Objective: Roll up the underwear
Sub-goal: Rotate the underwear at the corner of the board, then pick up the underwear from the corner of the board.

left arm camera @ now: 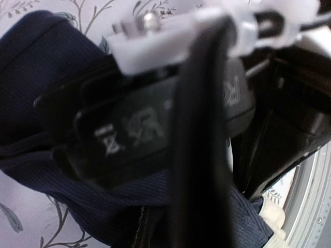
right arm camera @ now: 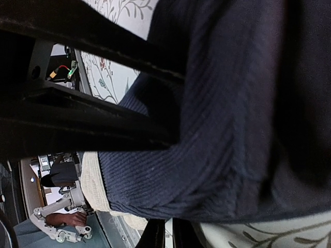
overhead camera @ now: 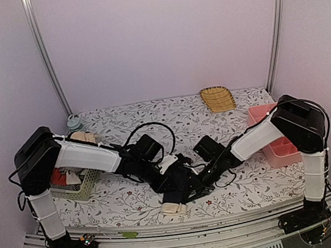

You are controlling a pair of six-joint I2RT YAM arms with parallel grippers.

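**Underwear under both tools at the near edge**

Underwear, a dark navy ribbed piece, lies bunched on the flowered tabletop. It sits well to the left of the pink bin as the top camera sees it, and closer to the arm bases than the bin is. Both arms reach in over it from opposite sides.

The right tool comes from the pink bin's side and meets the cloth's nearer edge. In its wrist view the two black fingers narrow toward each other, and a fold of the navy cloth is clamped between their tips.

The left tool comes from the side away from the bin and rests on top of the cloth. Its wrist view is filled with blurred black parts and a cable pressed close over the navy fabric. I cannot tell whether its fingers are apart or together.

The navy piece's own cream band lies at its end, on the side toward the arm bases and still further from the bin. A yellow woven tray sits just behind the pink bin toward the back wall. A pale green basket of mixed cloth stands at the opposite end of the tabletop from the bin.
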